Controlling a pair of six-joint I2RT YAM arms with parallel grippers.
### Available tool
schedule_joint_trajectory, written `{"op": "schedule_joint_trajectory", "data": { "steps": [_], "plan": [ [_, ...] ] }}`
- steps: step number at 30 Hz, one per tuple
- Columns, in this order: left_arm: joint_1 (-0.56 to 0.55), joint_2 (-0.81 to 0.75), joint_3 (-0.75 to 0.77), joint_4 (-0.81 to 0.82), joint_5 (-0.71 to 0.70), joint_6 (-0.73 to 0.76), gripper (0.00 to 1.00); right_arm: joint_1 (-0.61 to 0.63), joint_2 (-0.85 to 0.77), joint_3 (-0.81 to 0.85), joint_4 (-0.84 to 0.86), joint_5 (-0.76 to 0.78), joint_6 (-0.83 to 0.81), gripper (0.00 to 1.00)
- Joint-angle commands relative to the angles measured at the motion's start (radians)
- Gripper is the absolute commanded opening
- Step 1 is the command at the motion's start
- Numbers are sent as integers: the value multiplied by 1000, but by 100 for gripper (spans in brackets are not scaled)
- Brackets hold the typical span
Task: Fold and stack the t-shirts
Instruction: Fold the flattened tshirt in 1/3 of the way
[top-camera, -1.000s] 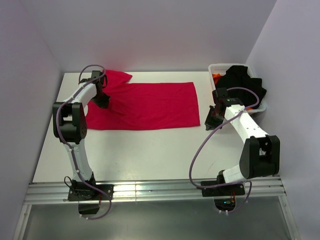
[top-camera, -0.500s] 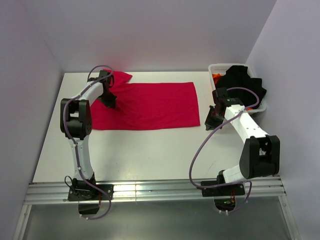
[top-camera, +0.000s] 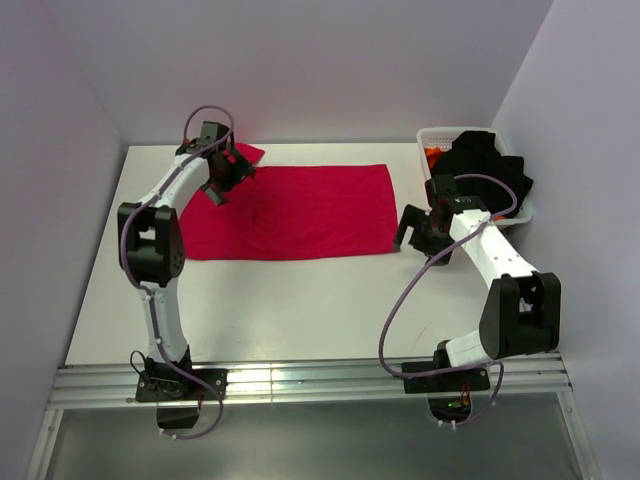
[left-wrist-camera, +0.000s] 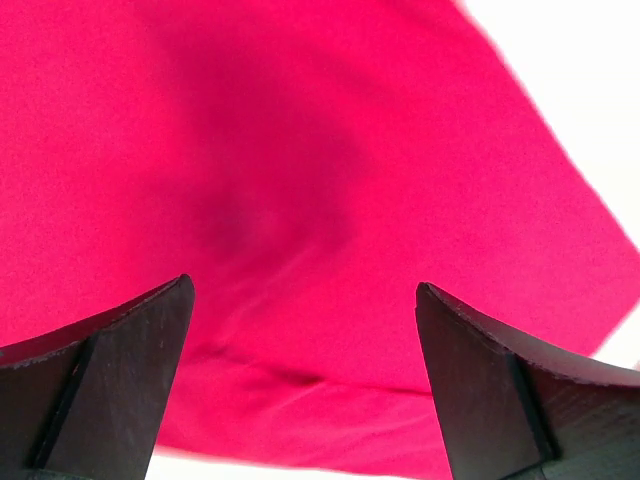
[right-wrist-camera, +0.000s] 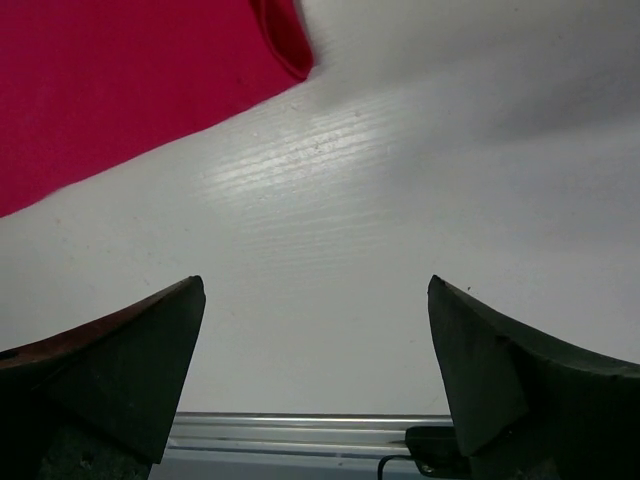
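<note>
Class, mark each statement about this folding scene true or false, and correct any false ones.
1. The red t-shirt lies spread out on the table. True.
2. The left end effector is gripping the red t-shirt. False: its jaws stand open over the cloth and hold nothing.
3. The right end effector is open over bare table, just off the shirt's right edge. True.
4. The white basket is empty. False: it holds a black shirt and some orange cloth.
</note>
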Motion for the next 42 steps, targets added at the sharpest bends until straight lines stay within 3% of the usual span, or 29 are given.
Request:
{"op": "schedule_joint_trajectory", "data": {
  "steps": [1,8,13,22,35,39,42],
  "plan": [
    [10,-206,-144,-66,-155,-22,99,2,-64,48,39,-44,-3,100],
    [92,-511,-464,-184,-344,-132,98,5,-69,-7,114,-101,41,100],
    [246,-609,-709,-60,-237,-83,97,13,-37,-39,182,-167,69,99],
    [375,-567,-807,93,-142,-54,96,13,11,38,160,-166,63,98],
    [398,-373,-749,169,-76,-70,89,14,55,-13,208,-169,50,98],
    [398,-348,-736,172,-85,-73,77,14,91,15,209,-167,46,97],
    [398,-339,-725,164,-86,-68,48,14,106,18,226,-163,49,95]
  ]
}}
